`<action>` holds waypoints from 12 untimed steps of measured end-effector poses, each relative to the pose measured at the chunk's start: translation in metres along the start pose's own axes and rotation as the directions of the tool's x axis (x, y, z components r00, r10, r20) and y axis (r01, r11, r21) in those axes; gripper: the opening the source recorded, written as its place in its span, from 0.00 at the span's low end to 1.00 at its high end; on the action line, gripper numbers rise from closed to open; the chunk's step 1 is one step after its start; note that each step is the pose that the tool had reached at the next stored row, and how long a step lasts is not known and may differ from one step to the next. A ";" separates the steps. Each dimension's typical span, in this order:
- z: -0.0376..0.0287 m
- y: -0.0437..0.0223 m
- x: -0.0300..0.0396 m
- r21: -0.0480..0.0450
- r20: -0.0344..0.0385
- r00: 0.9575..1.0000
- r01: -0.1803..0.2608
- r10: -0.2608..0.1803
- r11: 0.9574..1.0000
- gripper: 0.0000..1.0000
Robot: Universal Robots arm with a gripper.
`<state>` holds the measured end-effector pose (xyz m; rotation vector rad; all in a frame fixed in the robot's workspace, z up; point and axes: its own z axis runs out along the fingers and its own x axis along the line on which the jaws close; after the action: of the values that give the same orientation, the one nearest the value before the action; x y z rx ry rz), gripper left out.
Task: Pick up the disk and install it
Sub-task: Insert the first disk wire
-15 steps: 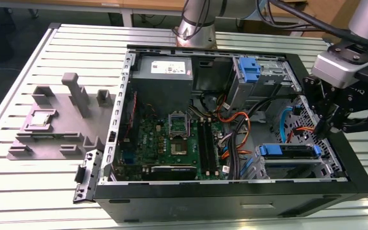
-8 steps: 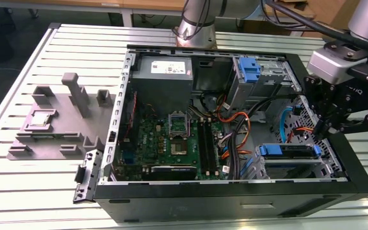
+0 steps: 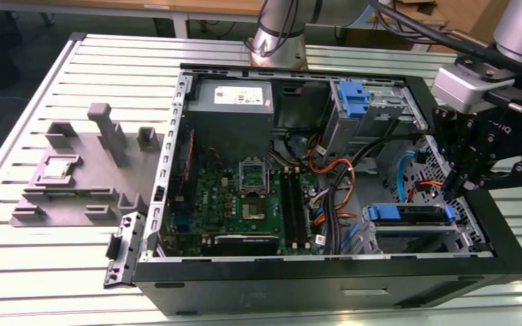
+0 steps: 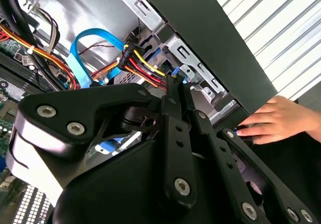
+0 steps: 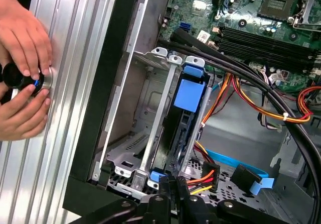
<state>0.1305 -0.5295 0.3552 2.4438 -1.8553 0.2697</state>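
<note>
Disk [image 5: 186, 114] already sits on edge in the drive cage [image 5: 150, 133] at the case's front corner, blue rails seated between the cage walls, so it looks installed or nearly so. Gripper [image 5: 173, 188] hangs just above the disk's cabled end with fingers pinched together, apparently holding a cable. Room is tight: power cable bundle [image 5: 208, 176] beside it, case wall [image 3: 506, 238] close, and a person's hands [image 5: 22, 78] rest on the tabletop outside the case.
</note>
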 end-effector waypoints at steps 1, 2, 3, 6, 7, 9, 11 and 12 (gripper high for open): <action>0.0000 -0.0001 -0.0003 0.000 0.000 1.000 -0.001 0.001 1.000 0.17; 0.0000 -0.0002 -0.0005 0.000 0.000 1.000 -0.002 0.002 1.000 0.17; 0.0000 -0.0002 -0.0005 0.000 0.000 1.000 -0.002 0.002 1.000 0.17; 0.0000 -0.0002 -0.0005 0.000 0.000 1.000 -0.002 0.002 1.000 0.17; 0.0000 -0.0002 -0.0005 0.000 0.000 1.000 -0.002 0.002 1.000 0.17; 0.0000 -0.0002 -0.0005 0.000 0.000 1.000 -0.002 0.002 1.000 0.17; 0.0000 -0.0002 -0.0005 0.000 0.000 1.000 -0.002 0.002 1.000 0.17; 0.0000 -0.0002 -0.0005 0.000 0.000 1.000 -0.002 0.002 1.000 0.17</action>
<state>0.1305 -0.5289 0.3551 2.4415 -1.8582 0.2695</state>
